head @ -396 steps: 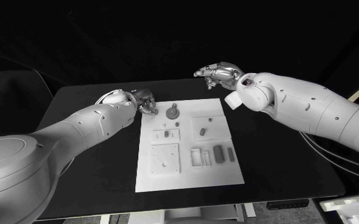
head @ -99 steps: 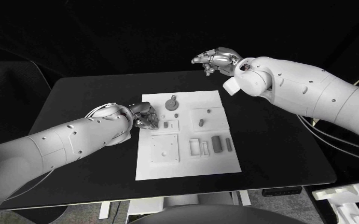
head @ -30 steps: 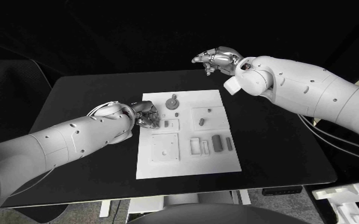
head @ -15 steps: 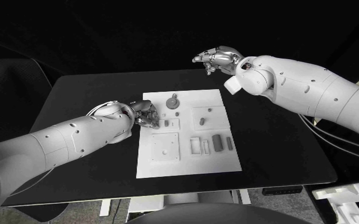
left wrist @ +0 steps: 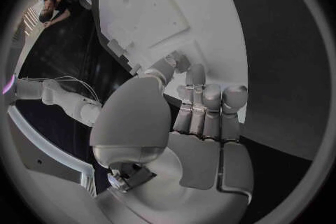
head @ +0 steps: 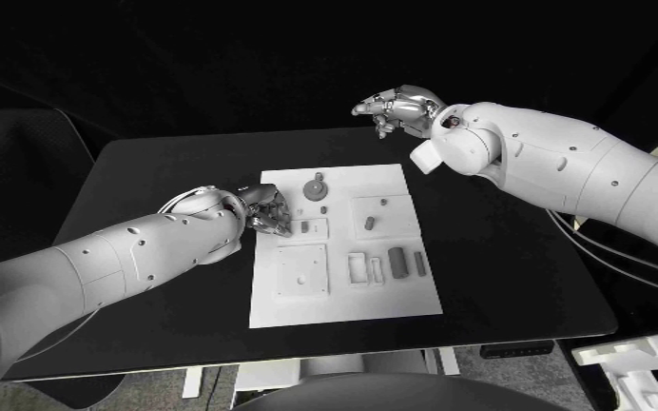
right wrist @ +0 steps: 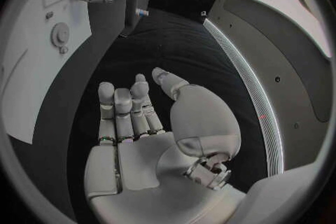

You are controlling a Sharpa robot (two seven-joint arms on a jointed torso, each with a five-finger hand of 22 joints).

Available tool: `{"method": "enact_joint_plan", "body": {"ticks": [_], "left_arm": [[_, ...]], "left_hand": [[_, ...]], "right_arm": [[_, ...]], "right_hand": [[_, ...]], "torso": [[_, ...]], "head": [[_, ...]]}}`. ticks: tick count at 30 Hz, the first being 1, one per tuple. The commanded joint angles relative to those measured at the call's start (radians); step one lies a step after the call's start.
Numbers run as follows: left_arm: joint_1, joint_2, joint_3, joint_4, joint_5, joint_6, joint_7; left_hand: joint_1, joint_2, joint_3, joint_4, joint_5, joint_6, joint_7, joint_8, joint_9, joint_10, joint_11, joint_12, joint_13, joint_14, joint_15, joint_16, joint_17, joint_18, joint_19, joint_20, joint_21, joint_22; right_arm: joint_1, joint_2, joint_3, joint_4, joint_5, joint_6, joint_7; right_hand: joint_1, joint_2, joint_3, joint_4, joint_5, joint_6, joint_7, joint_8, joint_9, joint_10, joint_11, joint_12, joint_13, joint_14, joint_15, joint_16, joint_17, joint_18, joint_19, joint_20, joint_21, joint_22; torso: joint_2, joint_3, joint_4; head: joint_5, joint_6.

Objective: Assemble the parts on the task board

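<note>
Crowded just right of the left hand point(head: 264, 211): small raised parts point(head: 317, 188) and blocks on the task board point(head: 343, 311) (low, closely spaced), fingers at its left edge. Bare black table point(head: 151, 173) behind and left of that hand. Open air all round the right hand point(head: 399, 110), raised beyond the board's far edge, fingers curled, nothing held.

Places the left hand point(head: 264, 211) nearer the robot along the left edge of the task board point(head: 343, 302) than 13.2 s ago. Back then sat at the board's far left corner, just beside the round part point(head: 317, 185). Now sits level with the small square block point(head: 311, 229), fingers curled over the board's left edge, well clear of the round part. Since 3.3 s ago, edges only a touch back toward the board's far end.
</note>
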Motion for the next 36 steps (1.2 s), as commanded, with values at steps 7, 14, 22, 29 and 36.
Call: {"method": "enact_joint_plan", "body": {"ticks": [7, 14, 22, 29, 36], "left_arm": [[-0.003, 0.001, -0.002, -0.007, -0.001, -0.005, -0.004], [-0.003, -0.001, -0.002, -0.007, -0.002, -0.012, -0.002], [-0.003, -0.001, -0.001, -0.006, 0.003, -0.018, 0.009], [-0.003, -0.002, -0.001, -0.004, 0.004, -0.015, 0.012], [-0.003, -0.008, -0.001, 0.0, 0.048, -0.019, 0.039]], "left_hand": [[0.008, 0.011, 0.001, -0.014, -0.001, -0.002, -0.014, -0.001, 0.001, 0.002, 0.002, 0.008, 0.002, 0.003, -0.008, 0.004, -0.002, 0.122, 0.003, -0.006, 0.103, 0.002], [0.012, 0.003, -0.002, -0.023, -0.002, -0.009, -0.017, -0.005, -0.001, 0.002, 0.002, 0.01, 0.003, 0.003, -0.008, 0.005, -0.002, 0.123, 0.003, -0.006, 0.103, 0.002], [0.013, 0.006, -0.002, -0.025, -0.002, -0.009, -0.018, -0.005, -0.001, 0.003, 0.001, 0.011, 0.003, 0.004, -0.008, 0.005, -0.002, 0.123, 0.003, -0.006, 0.103, 0.002], [0.013, 0.011, 0.0, -0.025, -0.002, -0.008, -0.019, -0.004, 0.0, 0.004, 0.001, 0.012, 0.003, 0.004, -0.008, 0.005, -0.002, 0.123, 0.004, -0.006, 0.103, 0.002], [0.009, 0.006, -0.005, -0.026, -0.003, -0.009, -0.017, -0.004, 0.0, 0.003, 0.002, 0.012, 0.004, 0.004, -0.008, 0.005, -0.003, 0.122, 0.004, -0.005, 0.102, 0.002]], "right_arm": [[-0.001, -0.002, 0.0, 0.005, -0.006, 0.019, 0.005], [-0.001, -0.003, 0.0, 0.004, -0.006, 0.02, 0.005], [-0.001, -0.003, 0.0, 0.004, -0.006, 0.022, 0.004], [-0.001, -0.003, 0.0, 0.003, -0.006, 0.023, 0.003], [-0.002, -0.003, 0.0, 0.002, -0.006, 0.023, 0.003]], "right_hand": [[-0.01, -0.001, 0.004, 0.0, -0.003, -0.003, 0.006, 0.006, 0.0, -0.006, 0.0, 0.005, 0.001, 0.0, -0.006, 0.005, 0.001, 0.003, -0.005, -0.001, 0.106, 0.0], [-0.01, -0.001, 0.004, 0.001, -0.003, -0.003, 0.006, 0.006, 0.0, -0.006, 0.0, 0.005, 0.001, 0.0, -0.006, 0.005, 0.001, 0.003, -0.005, -0.001, 0.106, 0.0], [-0.01, -0.001, 0.004, 0.001, -0.003, -0.003, 0.006, 0.006, 0.0, -0.006, 0.0, 0.005, 0.001, 0.0, -0.006, 0.005, 0.001, 0.003, -0.005, -0.001, 0.107, 0.0], [-0.011, -0.001, 0.004, 0.001, -0.003, -0.003, 0.006, 0.006, 0.0, -0.006, 0.0, 0.005, 0.001, 0.0, -0.006, 0.005, 0.001, 0.003, -0.005, -0.001, 0.107, 0.0], [-0.011, -0.001, 0.004, 0.001, -0.003, -0.004, 0.006, 0.006, 0.0, -0.006, 0.0, 0.005, 0.001, 0.0, -0.006, 0.005, 0.001, 0.003, -0.005, -0.001, 0.107, 0.0]], "torso": [[0.0, 0.0002, 0.0004], [0.0, -0.0007, 0.0007], [0.0, -0.0014, 0.0009], [0.0, -0.0008, 0.0005], [0.0, -0.0004, 0.0]], "head": [[-0.001, -0.001], [-0.001, -0.001], [-0.002, 0.001], [-0.002, 0.002], [-0.001, 0.004]]}}
